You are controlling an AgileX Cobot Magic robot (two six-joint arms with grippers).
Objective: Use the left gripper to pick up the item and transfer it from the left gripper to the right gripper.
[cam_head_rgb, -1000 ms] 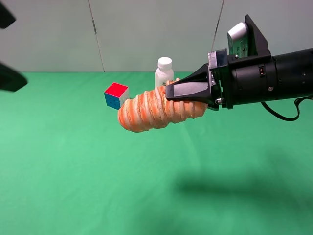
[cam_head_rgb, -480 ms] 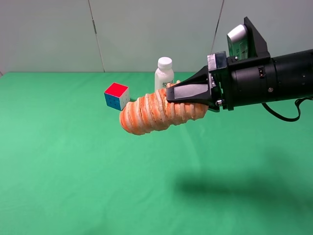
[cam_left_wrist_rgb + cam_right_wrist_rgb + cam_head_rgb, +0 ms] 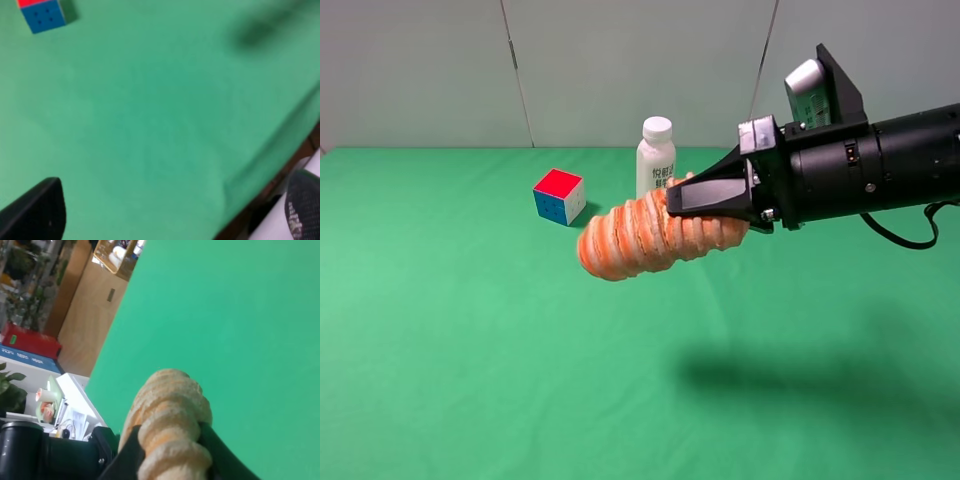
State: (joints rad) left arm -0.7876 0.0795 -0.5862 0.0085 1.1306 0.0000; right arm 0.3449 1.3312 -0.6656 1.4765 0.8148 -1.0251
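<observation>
While the right tool is clamping tight on one end of the item, it is holding it nearly level in the air above the green desk, free end sagging slightly toward the left side. Cube and white bottle are standing on the desk behind. Left tool is gaping wide, gripping nothing, both fingers showing in its wrist view

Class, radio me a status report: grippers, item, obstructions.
Right gripper shut on item, item aloft. Left gripper open, empty. Cube and bottle stand behind, nothing blocking.
</observation>
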